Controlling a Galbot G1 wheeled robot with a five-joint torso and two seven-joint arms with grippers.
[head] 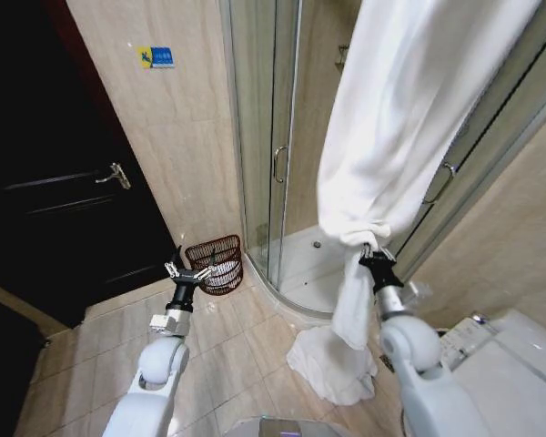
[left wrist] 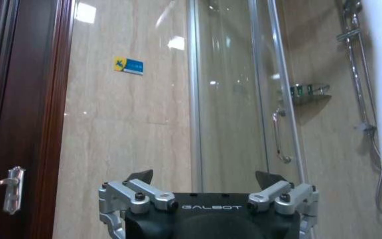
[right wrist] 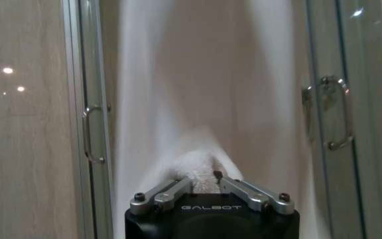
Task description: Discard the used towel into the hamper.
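Right gripper [head: 375, 256] clamps the hanging white towel [head: 409, 118].
Its lower end pools on the floor tiles; the left gripper [head: 187, 270] (fingers spread, holding nothing) hovers above the wicker hamper [head: 215, 262] beside the shower enclosure.

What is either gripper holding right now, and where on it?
Right gripper pinches the white towel at a bunched fold partway down; left gripper is open, empty.

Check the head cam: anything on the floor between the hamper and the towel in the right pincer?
Head view: the shower enclosure's curved glass corner stands between the hamper and the towel clamped in the right pincer; nearer the camera, bare floor tiles.
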